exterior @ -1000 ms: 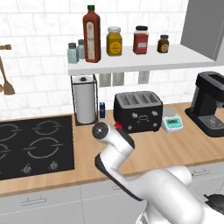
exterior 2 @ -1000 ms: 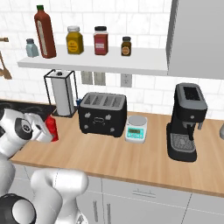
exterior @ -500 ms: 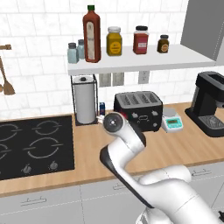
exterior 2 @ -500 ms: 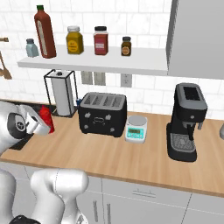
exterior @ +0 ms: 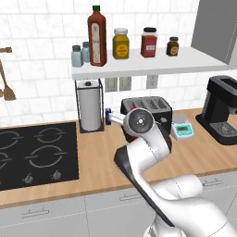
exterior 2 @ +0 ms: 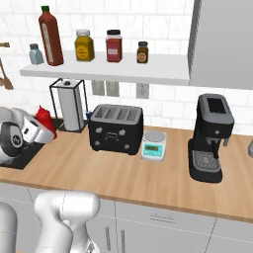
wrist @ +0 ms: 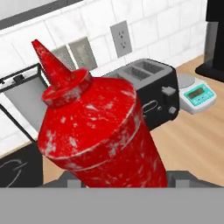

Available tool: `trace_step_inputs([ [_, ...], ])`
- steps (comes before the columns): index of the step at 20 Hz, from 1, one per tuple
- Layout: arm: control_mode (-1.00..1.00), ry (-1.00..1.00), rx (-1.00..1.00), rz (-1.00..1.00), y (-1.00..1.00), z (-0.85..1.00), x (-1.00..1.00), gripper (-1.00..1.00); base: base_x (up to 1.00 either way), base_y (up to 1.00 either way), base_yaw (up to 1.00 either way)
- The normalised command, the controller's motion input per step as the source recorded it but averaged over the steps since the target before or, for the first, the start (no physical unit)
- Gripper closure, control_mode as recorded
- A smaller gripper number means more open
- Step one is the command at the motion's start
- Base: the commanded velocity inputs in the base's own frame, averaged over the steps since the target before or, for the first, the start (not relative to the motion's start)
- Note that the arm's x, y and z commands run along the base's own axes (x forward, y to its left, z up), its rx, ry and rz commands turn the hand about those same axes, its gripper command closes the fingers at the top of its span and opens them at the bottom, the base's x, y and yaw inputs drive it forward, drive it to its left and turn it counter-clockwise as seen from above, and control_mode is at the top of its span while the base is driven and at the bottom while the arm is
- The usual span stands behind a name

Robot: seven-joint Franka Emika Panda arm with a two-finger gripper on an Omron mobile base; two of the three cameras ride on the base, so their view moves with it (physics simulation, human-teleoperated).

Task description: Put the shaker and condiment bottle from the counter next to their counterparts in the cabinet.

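My gripper (wrist: 122, 179) is shut on the all-red condiment bottle (wrist: 96, 127), whose pointed cap leans up and to the left in the hand view. From the right base view the bottle (exterior 2: 44, 118) hangs above the counter (exterior 2: 123, 173) at the far left, in the gripper (exterior 2: 40, 127), well below the cabinet shelf (exterior 2: 123, 73). In the left base view my wrist (exterior: 140, 122) hides the hand. On the shelf (exterior: 152, 65) the pale shaker (exterior: 76, 56) stands beside the darker blue shaker (exterior: 86, 52) and the tall dark-red bottle (exterior: 96, 37).
A paper towel holder (exterior: 90, 111), a small blue can (exterior: 108, 115), a black toaster (exterior: 148, 109), a kitchen scale (exterior: 183, 131) and a coffee machine (exterior: 222, 109) line the back of the counter. The stovetop (exterior: 32, 152) lies at left. Three jars (exterior: 121, 44) share the shelf.
The arm has risen and swung right toward the toaster, carrying the red bottle up off counter level. The gripper has stayed shut on it.
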Motion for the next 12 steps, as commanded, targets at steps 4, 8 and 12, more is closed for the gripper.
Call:
trace_step_inputs([
  [4,-1.0,-0.01,0.0,0.1,-0.04,0.71,-0.45,1.0,0.0,0.0,0.0],
  [8,-1.0,0.0,0.0,0.07,-0.05,0.73,-0.41,1.0,0.0,0.0,0.0],
  [12,-1.0,0.0,0.0,0.1,-0.19,0.7,-0.05,1.0,0.0,0.0,0.0],
])
